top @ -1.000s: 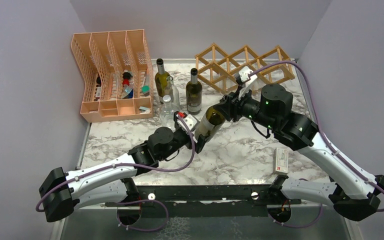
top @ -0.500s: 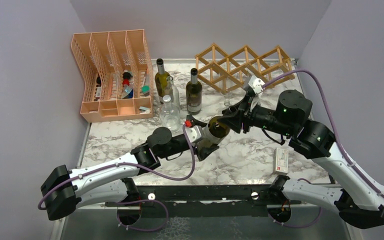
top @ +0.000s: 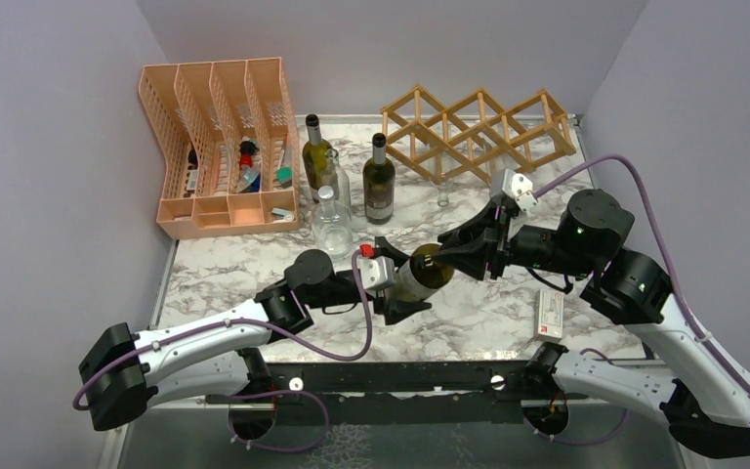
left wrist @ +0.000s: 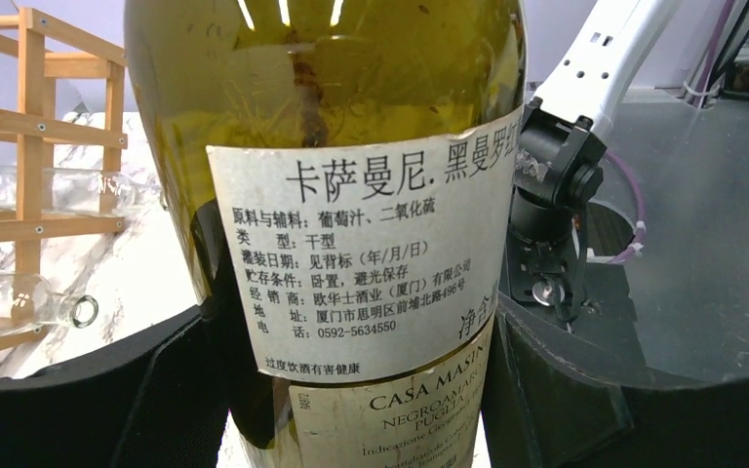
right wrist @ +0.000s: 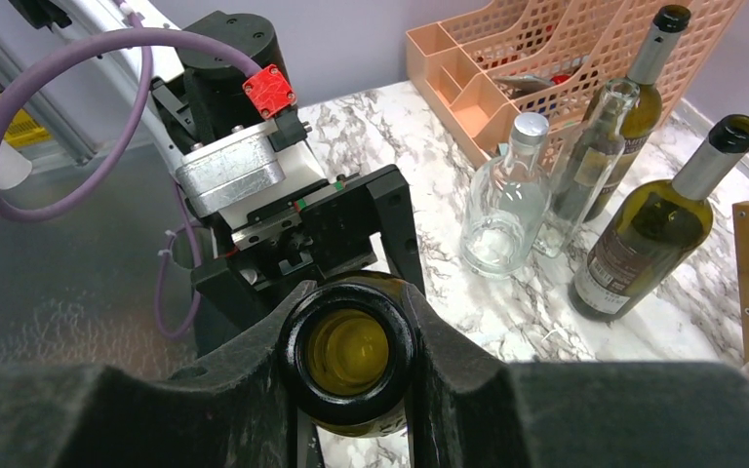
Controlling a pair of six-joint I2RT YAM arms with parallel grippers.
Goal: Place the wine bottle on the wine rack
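Green glass wine bottle [top: 420,274] is held steeply tilted above the marble bench [top: 479,313]. Left end effector [top: 393,285] clamps its labelled body; right end effector [top: 461,257] grips its round end. Wooden lattice rack [top: 477,125] stands well behind. Upright bottles [top: 379,181] and a peach mesh organizer [top: 217,147] stand rear-left.

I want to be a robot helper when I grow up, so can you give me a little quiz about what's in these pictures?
1. The left hand and the right hand both grip the wine bottle. Which one has its mouth end? A) left B) right C) both
2. Fill in: in the top view, the peach organizer stands to the ____ of the wine rack.
3. True or false: the wine bottle already lies in the wine rack.
Key: 1 B; 2 left; 3 false.
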